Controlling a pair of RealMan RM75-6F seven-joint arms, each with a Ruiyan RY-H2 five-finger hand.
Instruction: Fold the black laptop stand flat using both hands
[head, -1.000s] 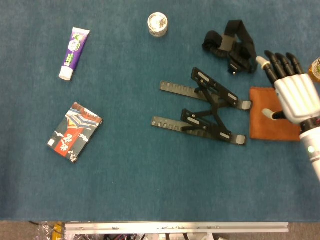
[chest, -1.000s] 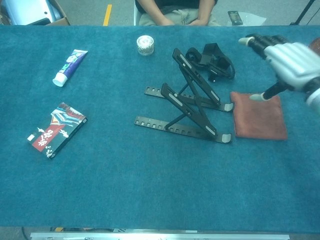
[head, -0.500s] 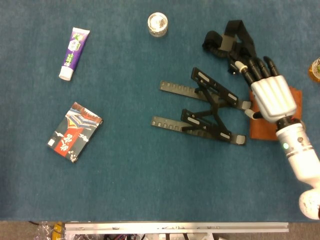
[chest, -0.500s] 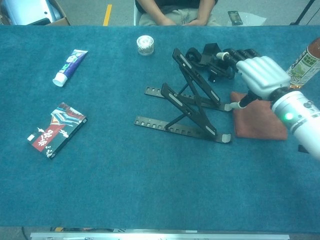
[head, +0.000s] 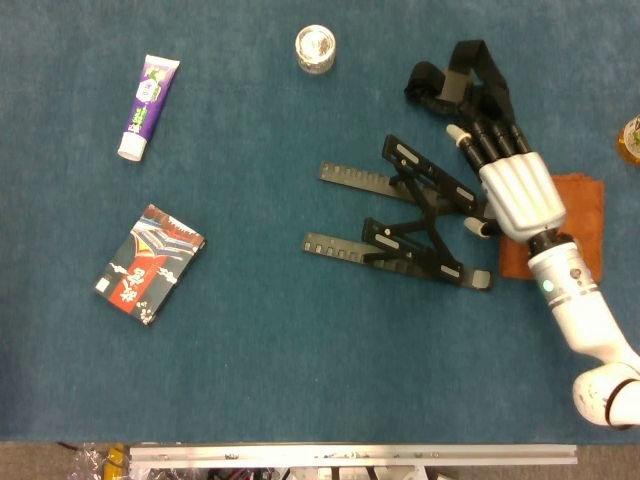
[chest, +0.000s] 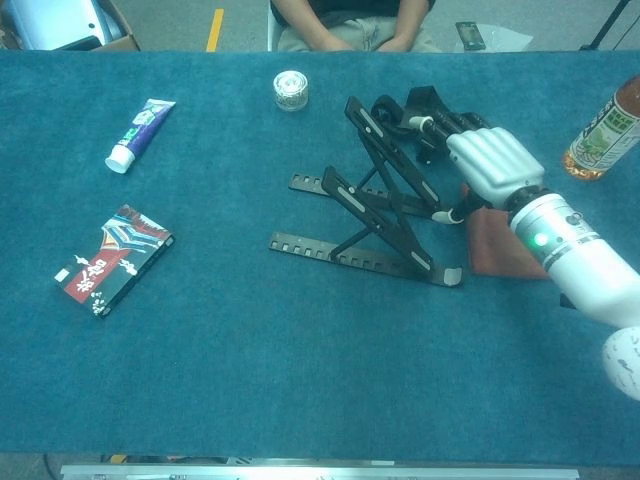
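Place: robot test lab
Surface: teal felt-covered tabletop (chest: 300, 380), aluminium rail (head: 350, 455) along near edge
Far edge: seated person (chest: 350, 22), cardboard box (chest: 60, 22)

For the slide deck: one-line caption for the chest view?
Right hand, fingers extended, reaches the raised black laptop stand beside a rust cloth.

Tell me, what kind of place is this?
Probably a robot lab or test room: a table covered in blue cloth, unrelated items laid out on it, a toothpaste tube, a laptop stand, and a seated person at the far edge.
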